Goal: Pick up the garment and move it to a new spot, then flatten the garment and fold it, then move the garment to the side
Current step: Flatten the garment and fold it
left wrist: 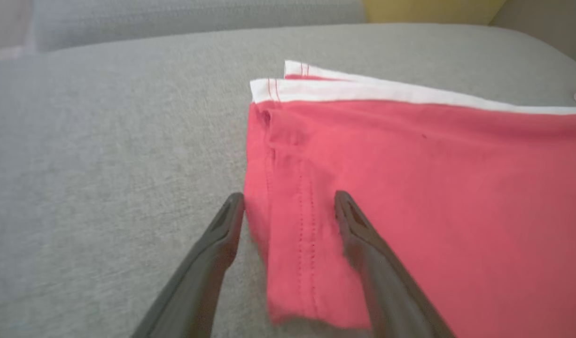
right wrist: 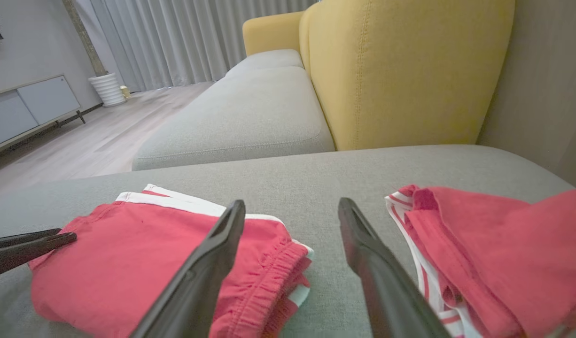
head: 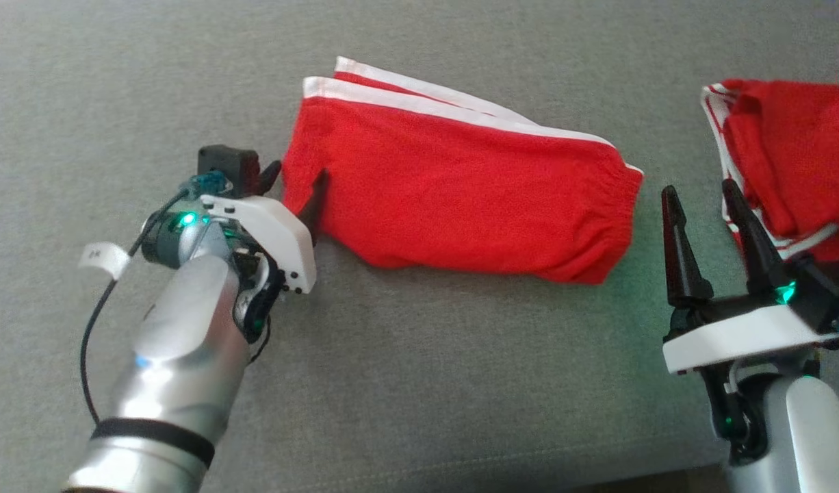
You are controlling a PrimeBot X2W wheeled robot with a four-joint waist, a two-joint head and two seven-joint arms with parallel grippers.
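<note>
red folded shorts (head: 460, 192) on grey woven cushion (head: 419, 383); left end effector (head: 298, 172), right end effector (head: 698, 188) released.

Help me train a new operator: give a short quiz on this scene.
1. True or false: the left gripper is shut on the shorts.
2. The right gripper hangs: A) over the shorts' hem; B) between the shorts and the second garment; C) inside a basket.
3. Fill in: the shorts' stripes are ____.
Key: 1 false, its jaws stand open at the hem; 2 B; 3 white.
</note>
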